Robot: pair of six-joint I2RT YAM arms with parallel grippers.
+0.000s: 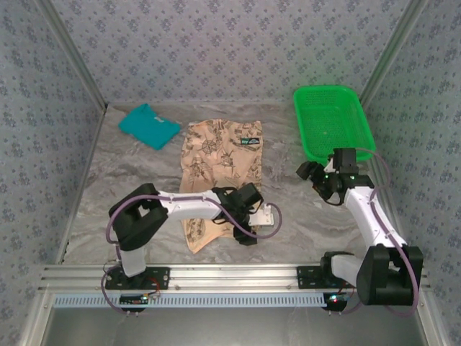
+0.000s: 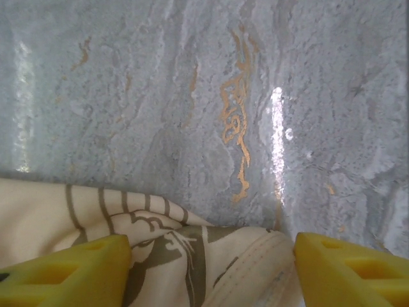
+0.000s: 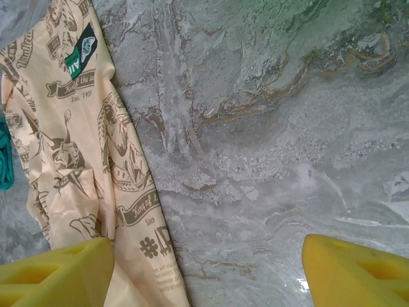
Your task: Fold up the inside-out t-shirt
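Grey marbled bench [image 1: 302, 223], and the peach-beige, brown-printed cloth t-shirt [image 1: 220, 155] lies along its middle, near hem bunched. Left gripper [image 2: 211, 256] straddles that hem, jaws spread, likely lining up a pinch. Right gripper [image 1: 317, 176], spread and empty, hangs just beside the shirt's right edge. Bare bench on the right leaves folding room; the folded teal shirt [image 1: 148, 125] and green plastic basket [image 1: 301, 133] keep to the far corners.

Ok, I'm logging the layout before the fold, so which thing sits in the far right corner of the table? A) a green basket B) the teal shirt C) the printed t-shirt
A: the green basket sits in the far right corner; the teal shirt lies far left and the printed t-shirt in the middle.
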